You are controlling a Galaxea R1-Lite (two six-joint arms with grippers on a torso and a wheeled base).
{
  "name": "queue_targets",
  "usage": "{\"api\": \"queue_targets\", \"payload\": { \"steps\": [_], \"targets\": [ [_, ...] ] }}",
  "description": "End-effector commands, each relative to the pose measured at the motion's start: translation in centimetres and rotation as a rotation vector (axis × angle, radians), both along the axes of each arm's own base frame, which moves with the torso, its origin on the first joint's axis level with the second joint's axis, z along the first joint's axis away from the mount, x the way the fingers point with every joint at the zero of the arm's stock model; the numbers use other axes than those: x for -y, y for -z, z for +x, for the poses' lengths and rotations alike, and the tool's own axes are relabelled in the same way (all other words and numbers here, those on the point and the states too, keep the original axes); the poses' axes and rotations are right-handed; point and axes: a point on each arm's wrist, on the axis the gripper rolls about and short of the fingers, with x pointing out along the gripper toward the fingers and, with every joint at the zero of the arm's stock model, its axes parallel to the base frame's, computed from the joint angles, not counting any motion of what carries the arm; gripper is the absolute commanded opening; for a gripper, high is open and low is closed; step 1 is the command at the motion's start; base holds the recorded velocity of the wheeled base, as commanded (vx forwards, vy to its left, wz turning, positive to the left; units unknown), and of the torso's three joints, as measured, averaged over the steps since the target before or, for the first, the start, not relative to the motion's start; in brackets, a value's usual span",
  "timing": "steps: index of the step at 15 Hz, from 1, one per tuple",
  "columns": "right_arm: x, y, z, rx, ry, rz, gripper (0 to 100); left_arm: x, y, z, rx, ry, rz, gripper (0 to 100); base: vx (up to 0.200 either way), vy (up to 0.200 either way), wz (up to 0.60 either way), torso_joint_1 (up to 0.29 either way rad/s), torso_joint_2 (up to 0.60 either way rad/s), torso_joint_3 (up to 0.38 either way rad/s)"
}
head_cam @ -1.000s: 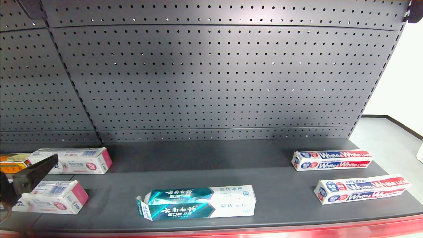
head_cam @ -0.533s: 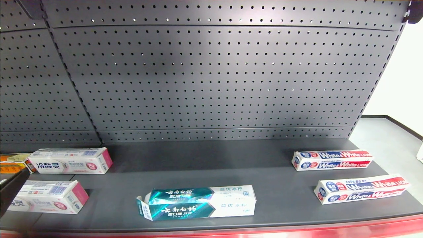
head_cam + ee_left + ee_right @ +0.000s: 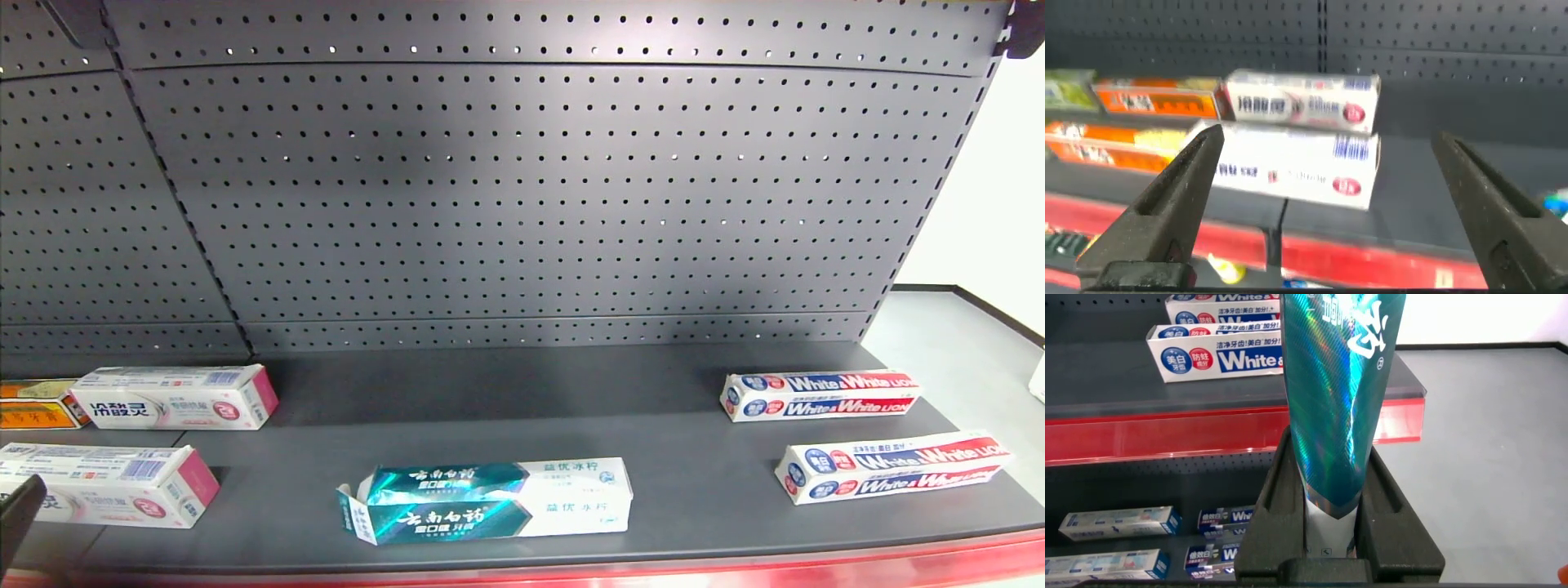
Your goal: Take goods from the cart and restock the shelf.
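On the shelf (image 3: 522,408), a teal toothpaste box (image 3: 490,500) lies between pink-ended boxes (image 3: 175,398) and red-blue boxes (image 3: 820,395).

Shiny teal box (image 3: 1339,400); pink-ended white box (image 3: 175,398); hole-dotted grey backboard (image 3: 522,204); red shelf edge (image 3: 735,567)

The left gripper (image 3: 1327,139) stands wide open, its two dark, tapering fingers (image 3: 1176,204) spread far apart with their tips clear of any grip. In the head view one black fingertip (image 3: 18,513) pokes in at the lower left corner, low at the robot's left side. The right gripper (image 3: 1331,469) is clamped on a teal tube (image 3: 1337,384): its black fingers (image 3: 1278,490) press on both long sides of the tube's lower end, the white end sits down between them towards the palm, and the tube runs straight out past the fingertips.
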Motion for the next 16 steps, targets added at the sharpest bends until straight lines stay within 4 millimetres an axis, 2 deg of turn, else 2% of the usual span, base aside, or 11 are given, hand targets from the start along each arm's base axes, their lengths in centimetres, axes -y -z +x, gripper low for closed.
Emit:
{"api": "queue_targets", "payload": {
  "steps": [1,3,5,6,9,12,16],
  "targets": [
    [0.0,0.0,0.0,0.0,0.001,0.001,0,0.1,1.0,-1.1,0.029,0.007,-0.003,100,0.0,0.0,0.0,0.0,0.0,0.0],
    [0.0,0.0,0.0,0.0,0.0,0.001,0,0.1,2.4,-2.4,0.064,0.003,-0.006,100,0.0,0.0,0.0,0.0,0.0,0.0],
    [0.0,0.0,0.0,0.0,0.0,0.001,0,0.1,2.7,-3.0,0.082,0.01,-0.004,100,0.0,0.0,0.0,0.0,0.0,0.0],
    [0.0,0.0,0.0,0.0,0.0,-0.001,0,0.2,4.0,-4.6,0.078,0.05,-0.004,100,0.0,0.0,0.0,0.0,0.0,0.0],
    [0.0,0.0,0.0,0.0,0.0,-0.001,0,0.1,6.5,-6.8,0.038,0.077,-0.007,100,0.0,0.0,0.0,0.0,0.0,0.0],
    [0.0,0.0,0.0,0.0,0.0,0.001,0,0.1,6.5,-7.1,0.06,0.08,-0.01,100,0.0,0.0,0.0,0.0,0.0,0.0],
    [0.0,0.0,0.0,0.0,0.0,0.001,0,0.2,7.4,-7.2,0.068,0.092,-0.01,100,0.0,0.0,0.0,0.0,0.0,0.0]
  ]
}}
